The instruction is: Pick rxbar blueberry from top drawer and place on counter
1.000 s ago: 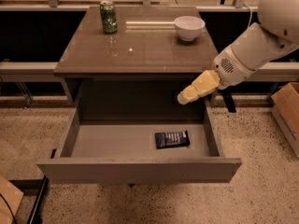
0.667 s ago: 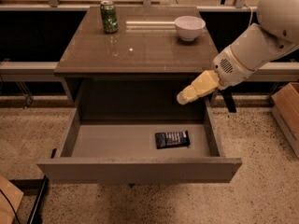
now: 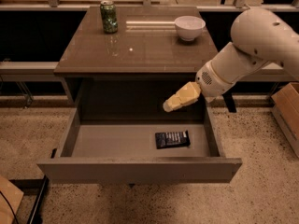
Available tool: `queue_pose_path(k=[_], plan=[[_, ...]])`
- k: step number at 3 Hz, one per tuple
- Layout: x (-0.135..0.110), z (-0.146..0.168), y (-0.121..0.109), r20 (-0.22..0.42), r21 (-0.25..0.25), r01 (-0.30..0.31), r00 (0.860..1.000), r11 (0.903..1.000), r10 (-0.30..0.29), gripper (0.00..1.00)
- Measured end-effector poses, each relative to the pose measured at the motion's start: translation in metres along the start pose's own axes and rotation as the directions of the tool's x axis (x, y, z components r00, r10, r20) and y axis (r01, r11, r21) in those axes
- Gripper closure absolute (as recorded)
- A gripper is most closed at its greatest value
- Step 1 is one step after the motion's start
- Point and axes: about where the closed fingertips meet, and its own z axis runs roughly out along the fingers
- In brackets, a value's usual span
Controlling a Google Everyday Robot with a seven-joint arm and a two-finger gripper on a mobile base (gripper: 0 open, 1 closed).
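- The small flat rxbar blueberry [image 3: 172,139], in a dark navy wrapper with rows of white lettering, is lying flat on the smooth grey floor of the drawer. It is sitting directly below the gripper and well apart from it, and nothing is touching it.
- The wide, shallow grey top drawer [image 3: 140,169] is standing pulled open under the gripper. Its plain front panel is lying on the near side of the gripper. The bar is resting in the right half of the drawer, near the right wall.
- The cream-coloured two-finger gripper [image 3: 167,108] is hovering above the right rear part of the drawer, just below the tabletop's front edge, and is pointing down and to the left. Whether it is spread wide or drawn narrow cannot be told here.
- The glossy brown-grey square counter [image 3: 140,50] is lying above and behind the gripper and is reflecting light.
- A green drink can [image 3: 109,17] is standing upright at the counter's far left, well away from the gripper.
- A white round bowl [image 3: 189,27] is sitting at the far right of the counter, above and behind the gripper.
- The white robot arm [image 3: 252,45] is reaching in from the right of the gripper.
- A brown cardboard box [image 3: 287,111] is sitting on the speckled floor [image 3: 261,190], far to the right of the gripper.
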Motion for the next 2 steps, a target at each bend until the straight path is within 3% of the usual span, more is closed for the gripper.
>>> queue_pose_path(k=[2], plan=[[0.002, 0.061, -0.019, -0.083, 0.038, -0.108, 0.99, 0.9935, 0.111, 0.0]])
